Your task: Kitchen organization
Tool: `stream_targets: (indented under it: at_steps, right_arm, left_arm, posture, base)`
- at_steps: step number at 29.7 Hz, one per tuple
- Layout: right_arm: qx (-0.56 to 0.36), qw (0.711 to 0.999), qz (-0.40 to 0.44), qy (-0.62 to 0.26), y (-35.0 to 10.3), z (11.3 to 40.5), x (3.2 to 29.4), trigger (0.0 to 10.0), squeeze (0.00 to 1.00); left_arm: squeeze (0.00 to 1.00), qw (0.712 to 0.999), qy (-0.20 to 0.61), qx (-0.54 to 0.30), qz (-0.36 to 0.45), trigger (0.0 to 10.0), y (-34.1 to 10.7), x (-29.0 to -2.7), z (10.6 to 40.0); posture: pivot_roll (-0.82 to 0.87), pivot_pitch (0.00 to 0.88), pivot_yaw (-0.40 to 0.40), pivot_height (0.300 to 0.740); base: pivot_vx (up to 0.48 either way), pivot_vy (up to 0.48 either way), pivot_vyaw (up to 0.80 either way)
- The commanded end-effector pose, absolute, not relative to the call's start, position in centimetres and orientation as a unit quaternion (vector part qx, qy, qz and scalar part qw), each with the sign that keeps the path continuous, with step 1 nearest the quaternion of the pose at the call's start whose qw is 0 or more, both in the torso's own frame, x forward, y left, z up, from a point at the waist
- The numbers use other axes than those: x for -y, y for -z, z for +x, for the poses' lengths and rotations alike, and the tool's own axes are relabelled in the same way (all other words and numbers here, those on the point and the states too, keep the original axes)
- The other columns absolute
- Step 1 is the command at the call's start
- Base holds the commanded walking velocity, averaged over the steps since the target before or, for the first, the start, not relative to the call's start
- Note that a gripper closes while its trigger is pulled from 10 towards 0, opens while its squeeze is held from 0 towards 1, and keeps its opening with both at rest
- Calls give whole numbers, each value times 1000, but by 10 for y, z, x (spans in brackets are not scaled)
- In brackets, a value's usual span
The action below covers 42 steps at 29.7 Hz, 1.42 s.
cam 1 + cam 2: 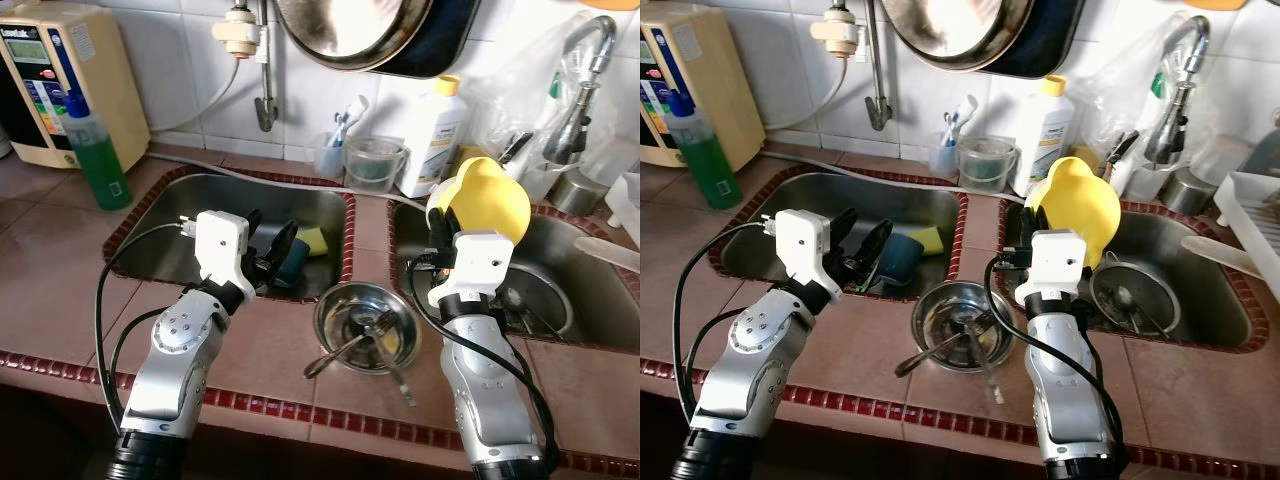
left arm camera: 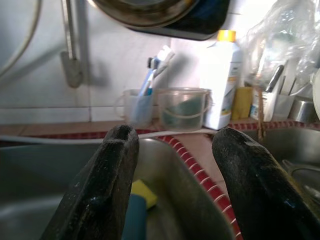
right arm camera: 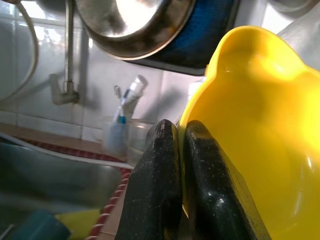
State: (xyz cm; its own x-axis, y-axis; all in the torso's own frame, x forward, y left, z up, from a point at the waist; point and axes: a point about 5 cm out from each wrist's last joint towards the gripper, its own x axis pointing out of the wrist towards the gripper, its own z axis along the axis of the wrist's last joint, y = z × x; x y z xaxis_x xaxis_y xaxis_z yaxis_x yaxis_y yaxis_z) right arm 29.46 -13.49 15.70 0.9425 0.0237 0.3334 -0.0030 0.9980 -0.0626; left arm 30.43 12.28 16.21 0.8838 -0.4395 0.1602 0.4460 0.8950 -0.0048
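Right wrist view shows the right gripper (image 3: 180, 165) pinching the yellow bowl (image 3: 250, 130) by its rim; keep it level. Left gripper (image 1: 268, 250) hovers open, empty.

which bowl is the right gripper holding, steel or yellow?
The yellow bowl: the right gripper is pinched on its rim, holding it above the right sink. The steel bowl sits on the counter between the sinks, with utensils inside.

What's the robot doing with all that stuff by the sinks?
It's tidying the kitchen. The right claw is pinched shut on the rim of a yellow bowl, holding it up above the right sink. The left claw is open over the left sink. A metal bowl with utensils sits between them.
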Motion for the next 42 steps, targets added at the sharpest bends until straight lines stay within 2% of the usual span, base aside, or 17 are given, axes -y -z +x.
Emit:
stream_targets:
  at_steps: [1,23,42]
  right_arm:
    - [183,983,-31,1,-163,293,138,10000,0]
    - [181,983,-30,8,-163,290,140,10000,0]
    - [175,983,-49,-20,-162,292,146,10000,0]
  left_arm:
    - [0,969,236,76,-14,10000,-164,-122,306]
    - [0,967,245,72,-13,10000,-164,-119,306]
    - [0,957,276,90,8,10000,-172,-108,299]
  posture:
    - [-190,1,-29,732]
    - [-202,14,-20,732]
    - [-196,20,-18,732]
  base:
    - [0,390,0]
    - [0,359,0]
    - [0,0,0]
